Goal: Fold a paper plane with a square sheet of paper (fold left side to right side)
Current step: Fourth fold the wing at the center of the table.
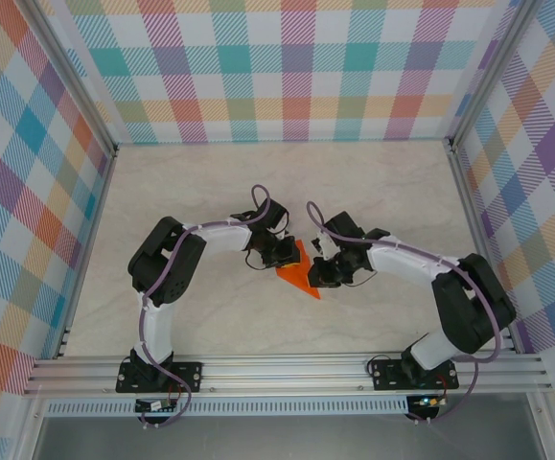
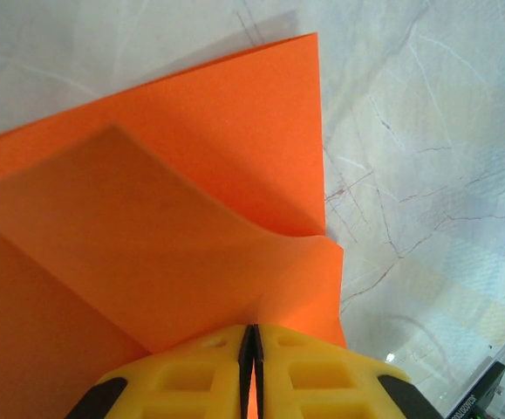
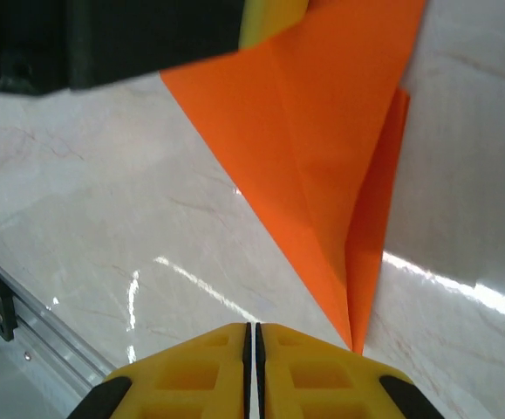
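Observation:
The bright orange sheet of paper (image 1: 299,276) is folded into a pointed, layered shape at mid-table between my two grippers. My left gripper (image 2: 252,330) is shut on it, and the paper (image 2: 191,192) bulges up and away from the yellow fingertips, one flap lifted over the layer beneath. In the top view that left gripper (image 1: 282,255) stands at the paper's left edge. My right gripper (image 3: 253,327) is shut with nothing between its fingers. It stands just left of the paper's sharp tip (image 3: 353,345), and the creased paper (image 3: 322,157) widens away from it. In the top view my right gripper (image 1: 323,271) is at the paper's right edge.
The table (image 1: 210,192) is pale marble with checked walls on three sides. An aluminium rail (image 1: 287,369) carrying both arm bases runs along the near edge. The left gripper's black body and yellow finger (image 3: 269,17) show at the top of the right wrist view.

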`<state>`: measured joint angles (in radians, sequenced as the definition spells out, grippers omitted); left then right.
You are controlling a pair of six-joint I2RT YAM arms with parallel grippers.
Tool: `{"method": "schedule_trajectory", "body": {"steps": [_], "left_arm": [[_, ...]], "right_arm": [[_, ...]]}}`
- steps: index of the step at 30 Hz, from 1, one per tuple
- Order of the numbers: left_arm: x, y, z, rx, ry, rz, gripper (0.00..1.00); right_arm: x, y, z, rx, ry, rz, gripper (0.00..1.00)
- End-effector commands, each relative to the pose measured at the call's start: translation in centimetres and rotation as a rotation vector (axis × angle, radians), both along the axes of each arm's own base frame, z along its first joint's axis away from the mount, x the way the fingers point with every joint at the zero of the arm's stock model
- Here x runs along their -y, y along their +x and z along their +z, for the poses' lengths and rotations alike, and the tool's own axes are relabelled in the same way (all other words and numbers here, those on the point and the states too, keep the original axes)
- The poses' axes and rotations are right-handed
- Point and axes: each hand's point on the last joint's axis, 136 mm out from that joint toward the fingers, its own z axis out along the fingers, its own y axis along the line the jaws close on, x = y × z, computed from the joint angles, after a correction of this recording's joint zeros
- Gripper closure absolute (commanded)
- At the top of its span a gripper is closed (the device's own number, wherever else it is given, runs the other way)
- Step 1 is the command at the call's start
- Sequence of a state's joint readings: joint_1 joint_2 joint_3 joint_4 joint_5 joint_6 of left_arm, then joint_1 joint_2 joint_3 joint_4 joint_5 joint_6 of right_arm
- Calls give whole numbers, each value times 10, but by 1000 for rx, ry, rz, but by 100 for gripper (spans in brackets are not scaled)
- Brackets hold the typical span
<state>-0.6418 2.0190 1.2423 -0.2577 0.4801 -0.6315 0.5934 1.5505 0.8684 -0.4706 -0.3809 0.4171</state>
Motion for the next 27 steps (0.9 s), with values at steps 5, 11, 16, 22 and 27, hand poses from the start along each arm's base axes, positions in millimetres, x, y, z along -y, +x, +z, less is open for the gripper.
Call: {"method": "schedule_trajectory", "body": {"steps": [5, 11, 16, 22, 27], "left_arm": [[-19, -14, -28, -54, 122, -1, 87], [-23, -9, -26, -43, 133, 0, 87], [-34, 7, -24, -34, 129, 23, 87], [-49, 34, -24, -19, 126, 45, 87], [-68, 59, -32, -6, 136, 87, 87]], "right_arm": [[-7, 12, -28, -87, 40, -62, 88], [19, -6, -61, -173, -67, -102, 88], [40, -24, -78, -226, -175, -100, 89], [55, -33, -89, -251, -258, -105, 90], [59, -34, -87, -250, -276, -103, 90]]}}
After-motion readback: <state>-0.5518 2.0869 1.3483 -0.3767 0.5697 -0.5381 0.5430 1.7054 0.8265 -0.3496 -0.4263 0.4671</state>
